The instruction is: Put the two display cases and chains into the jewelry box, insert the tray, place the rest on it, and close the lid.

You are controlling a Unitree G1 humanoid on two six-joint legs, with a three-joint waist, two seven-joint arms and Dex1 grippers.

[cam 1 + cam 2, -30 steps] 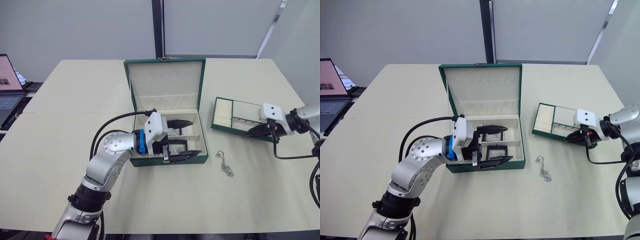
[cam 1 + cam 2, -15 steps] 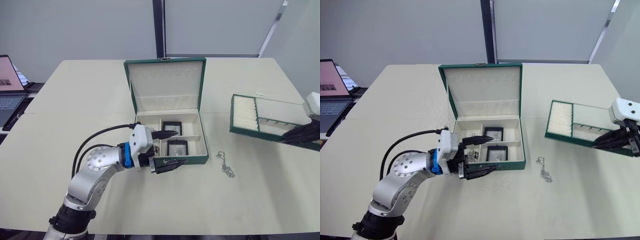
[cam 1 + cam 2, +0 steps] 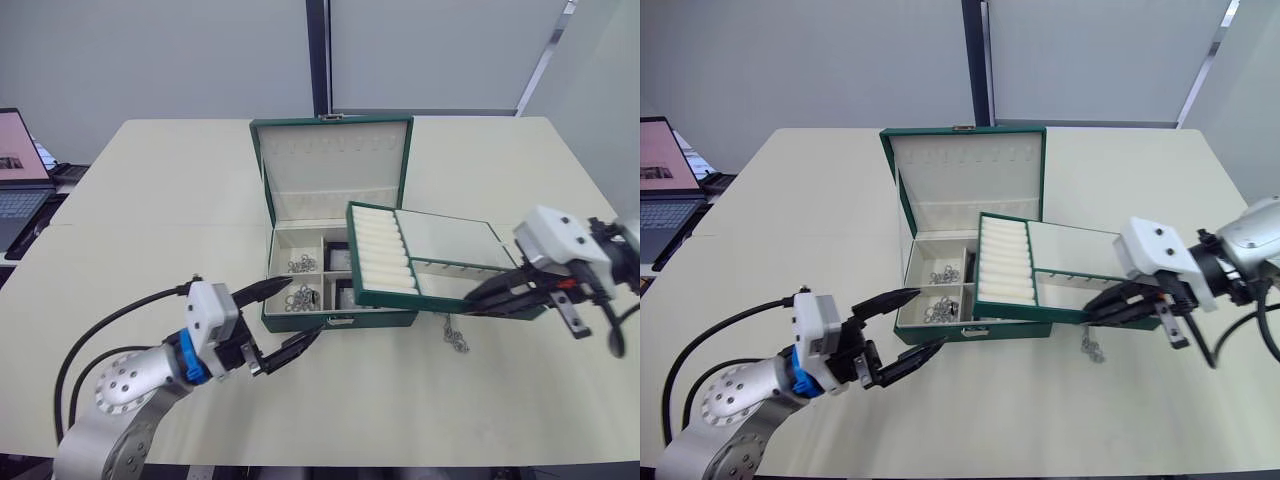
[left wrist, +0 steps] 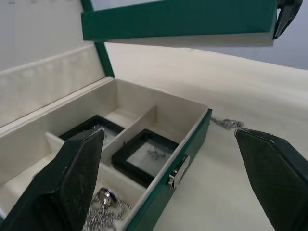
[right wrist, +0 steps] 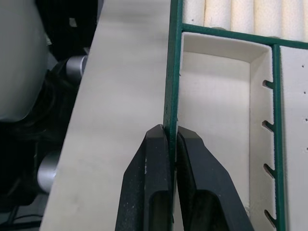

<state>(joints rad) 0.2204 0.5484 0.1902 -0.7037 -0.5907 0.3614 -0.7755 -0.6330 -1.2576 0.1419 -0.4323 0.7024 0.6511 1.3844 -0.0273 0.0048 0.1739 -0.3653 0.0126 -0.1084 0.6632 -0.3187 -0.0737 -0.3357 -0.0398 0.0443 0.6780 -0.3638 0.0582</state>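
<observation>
Right gripper (image 3: 1110, 303) clamps tray (image 3: 1040, 268) rim, tray held above open jewelry box (image 3: 940, 310); left gripper (image 3: 908, 330) spread.

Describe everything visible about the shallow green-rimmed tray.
The shallow green-rimmed, cream-lined tray is held in the air, partly over the open dark green jewelry box's right side and not seated in it. Cream ring-roll rows fill its left side; beside them lie a large flat compartment and a narrower one with notched slots. It sits slightly tilted. The right gripper is shut on its thin green rim; nothing else touches it.
</observation>
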